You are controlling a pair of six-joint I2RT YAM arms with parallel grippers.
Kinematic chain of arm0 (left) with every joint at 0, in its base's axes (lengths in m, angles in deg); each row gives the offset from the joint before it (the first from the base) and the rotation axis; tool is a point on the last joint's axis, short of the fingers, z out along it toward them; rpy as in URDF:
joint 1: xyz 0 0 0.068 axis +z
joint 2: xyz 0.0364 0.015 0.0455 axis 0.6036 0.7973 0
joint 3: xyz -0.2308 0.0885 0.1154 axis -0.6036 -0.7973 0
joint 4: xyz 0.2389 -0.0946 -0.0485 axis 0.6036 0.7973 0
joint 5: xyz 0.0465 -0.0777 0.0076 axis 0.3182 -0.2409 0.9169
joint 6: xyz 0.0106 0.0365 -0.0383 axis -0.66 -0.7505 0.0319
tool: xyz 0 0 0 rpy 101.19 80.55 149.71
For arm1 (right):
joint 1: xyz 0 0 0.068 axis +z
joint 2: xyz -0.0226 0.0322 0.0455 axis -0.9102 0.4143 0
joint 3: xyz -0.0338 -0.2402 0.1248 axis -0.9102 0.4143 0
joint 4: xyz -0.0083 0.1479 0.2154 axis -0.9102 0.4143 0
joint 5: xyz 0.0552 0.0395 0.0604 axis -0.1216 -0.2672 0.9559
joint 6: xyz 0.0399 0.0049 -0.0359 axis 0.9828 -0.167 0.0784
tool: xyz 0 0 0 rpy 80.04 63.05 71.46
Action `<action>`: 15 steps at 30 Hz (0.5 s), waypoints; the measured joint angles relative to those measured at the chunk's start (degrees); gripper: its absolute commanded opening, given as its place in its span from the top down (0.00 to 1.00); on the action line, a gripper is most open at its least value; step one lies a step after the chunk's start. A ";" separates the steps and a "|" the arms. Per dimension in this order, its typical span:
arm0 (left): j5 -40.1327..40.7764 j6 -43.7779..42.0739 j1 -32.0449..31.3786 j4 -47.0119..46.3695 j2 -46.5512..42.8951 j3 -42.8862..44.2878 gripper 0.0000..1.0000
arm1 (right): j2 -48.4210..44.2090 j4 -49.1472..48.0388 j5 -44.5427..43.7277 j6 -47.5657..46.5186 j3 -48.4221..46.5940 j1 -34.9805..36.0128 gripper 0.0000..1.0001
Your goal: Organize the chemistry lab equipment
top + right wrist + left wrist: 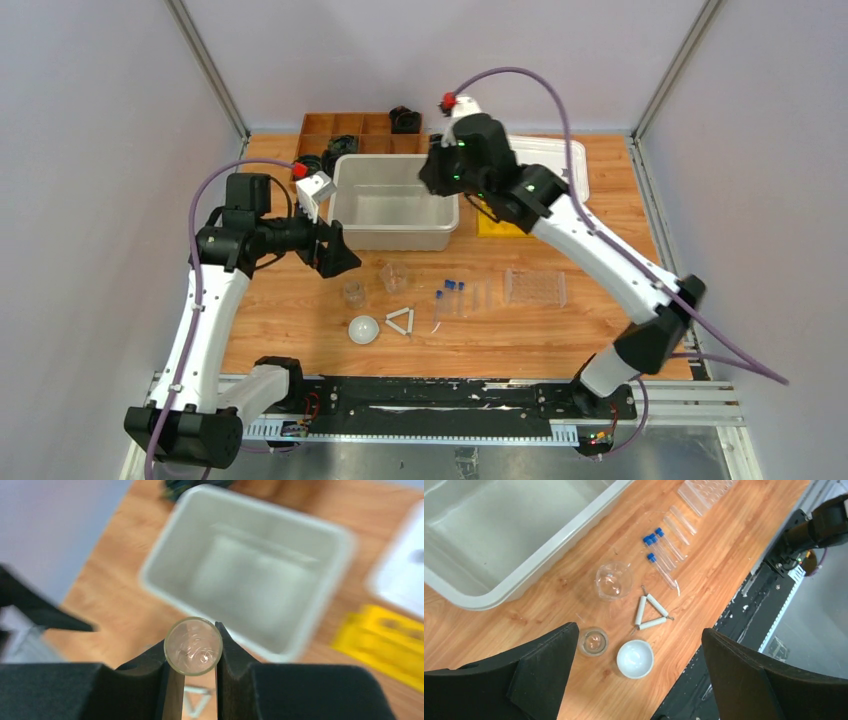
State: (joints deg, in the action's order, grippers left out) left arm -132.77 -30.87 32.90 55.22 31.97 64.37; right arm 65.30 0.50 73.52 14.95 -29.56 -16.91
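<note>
My right gripper (437,175) hangs above the grey bin's (395,238) far right corner. In the right wrist view it (193,640) is shut on a narrow clear tube (193,646), seen end on. My left gripper (335,255) stands wide open and empty by the bin's front left corner. Below it (639,628) on the table lie two clear beakers (593,641) (614,580), a white bowl (635,658), a white triangle (651,612) and blue-capped tubes (661,552). A clear plastic rack (535,287) lies to their right. A yellow rack (497,225) is partly hidden under the right arm.
A brown wooden divided tray (345,135) with black coiled objects sits at the back left. A white lid (560,160) lies at the back right. The black rail (430,395) runs along the near edge.
</note>
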 measured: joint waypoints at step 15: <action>7.58 4.52 0.00 -0.02 3.26 5.29 0.00 | -23.37 -20.50 -28.04 -19.08 28.94 -22.25 1.00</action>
State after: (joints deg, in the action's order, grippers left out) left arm -125.19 -26.34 32.90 55.20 35.23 69.66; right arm 41.93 -20.00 45.48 -4.13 -0.62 -39.16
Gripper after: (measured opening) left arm 0.997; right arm 0.259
